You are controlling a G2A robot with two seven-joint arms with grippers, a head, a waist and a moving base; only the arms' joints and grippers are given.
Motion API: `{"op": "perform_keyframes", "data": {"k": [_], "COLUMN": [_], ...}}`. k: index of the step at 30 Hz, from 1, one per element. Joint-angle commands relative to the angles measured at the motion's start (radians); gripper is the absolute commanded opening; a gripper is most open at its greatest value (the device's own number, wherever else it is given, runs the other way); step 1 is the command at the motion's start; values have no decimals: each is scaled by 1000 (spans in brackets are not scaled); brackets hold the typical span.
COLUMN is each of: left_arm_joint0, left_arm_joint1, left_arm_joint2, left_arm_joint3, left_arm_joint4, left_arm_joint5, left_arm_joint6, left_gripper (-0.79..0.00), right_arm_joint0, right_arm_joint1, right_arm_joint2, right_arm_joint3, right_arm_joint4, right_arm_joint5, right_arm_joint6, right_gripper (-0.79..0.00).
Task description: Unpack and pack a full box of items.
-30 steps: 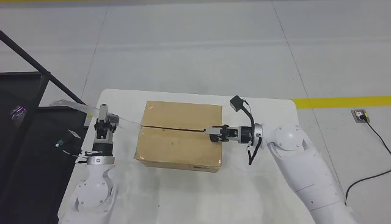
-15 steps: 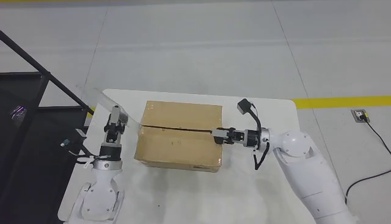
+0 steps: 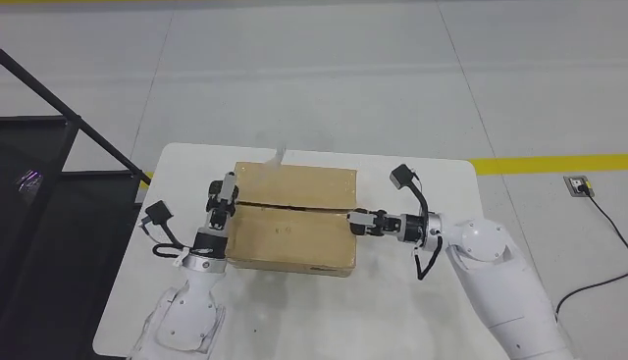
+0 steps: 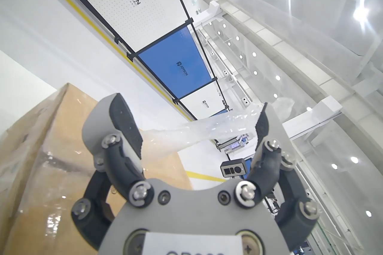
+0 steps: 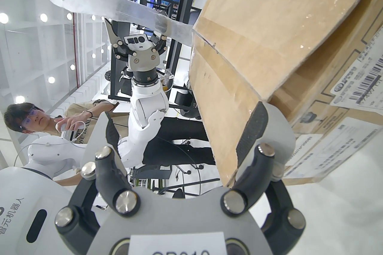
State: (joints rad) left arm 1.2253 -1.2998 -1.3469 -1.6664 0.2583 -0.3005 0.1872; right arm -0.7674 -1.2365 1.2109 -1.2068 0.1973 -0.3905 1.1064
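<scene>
Arms were held low at opposite ends of the box (image 3: 289,225). The left tool (image 4: 191,118) was spread by a loose tape strip (image 4: 182,132), the right tool (image 5: 182,112) spread too.

The box (image 3: 289,232) is shut, its contents hidden.

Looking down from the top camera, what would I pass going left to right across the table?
Left end effector → cardboard box → right end effector. The loose tape strip above the box is left out, since it overlaps the box.
</scene>
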Motion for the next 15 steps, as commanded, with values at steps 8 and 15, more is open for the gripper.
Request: {"op": "perform_keyframes", "data": {"k": [8,15], "left_arm_joint0": [-1,25], "left_arm_joint1": [-11,-13], "left_arm_joint2": [44,22], "left_arm_joint3": [9,-29], "left_arm_joint4": [33,2], "left_arm_joint5": [-2,-19], "left_arm_joint6": [-5,-3], "left_gripper": [0,0], "right_arm_joint0": [-22,-9], "right_arm_joint1": [15,16], "right_arm_joint2": [29,11], "right_arm_joint3": [-15,-73], "right_arm_joint4": [12,-62], "right_arm_joint5": [-26,-43], "right_arm_joint6": [-2,-78], "right_gripper": [0,0]}}
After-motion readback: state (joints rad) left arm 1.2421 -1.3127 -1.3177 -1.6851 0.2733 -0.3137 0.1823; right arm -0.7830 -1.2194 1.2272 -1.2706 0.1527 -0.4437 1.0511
